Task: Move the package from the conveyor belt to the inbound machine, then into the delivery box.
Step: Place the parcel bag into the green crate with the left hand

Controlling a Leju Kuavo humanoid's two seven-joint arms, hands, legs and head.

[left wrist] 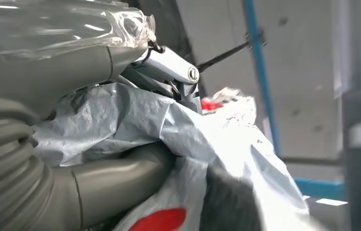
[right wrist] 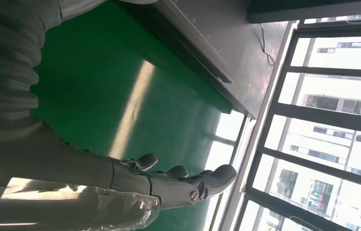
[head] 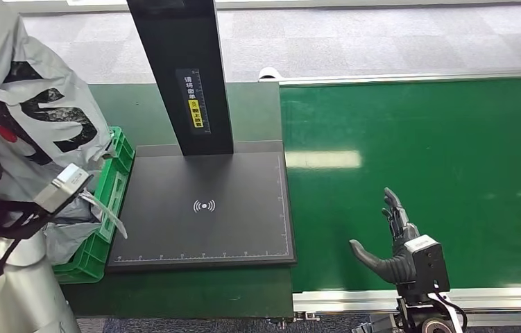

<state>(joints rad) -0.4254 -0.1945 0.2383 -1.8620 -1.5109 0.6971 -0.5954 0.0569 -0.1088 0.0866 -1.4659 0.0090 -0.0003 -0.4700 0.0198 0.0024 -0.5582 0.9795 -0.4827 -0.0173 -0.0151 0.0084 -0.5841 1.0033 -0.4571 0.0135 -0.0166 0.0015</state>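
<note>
Package [head: 28,104]: one grey poly mailer w/ black print and a red spot, upper left of the head view, held up by the left hand [left wrist: 72,144] above the green delivery box [head: 108,201]; left wrist view shows the thumb and fingers wrapped into the crumpled film, so the grip is closed on the bag. Long axis of the bag runs roughly top-to-bottom in the frame, hanging down toward the crate, which sits directly beneath and slightly right of it; lower end of the bag appears to reach inside the crate rim, though contact w/ the floor of the crate cannot be told. Inbound machine [head: 205,208]: one black scan platform w/ a dark upright post, centre of frame, just beside the crate on its right, nothing on it. Conveyor belt [head: 438,159]: one green belt, right half of frame, no parcels on it. Right hand [head: 396,243]: lower right, over the belt's near edge, fingers spread and straight, holding nothing, well apart from the bag. Judgement: left hand is the nearer by far; coming move is prob. a straight lowering and release into the crate
</note>
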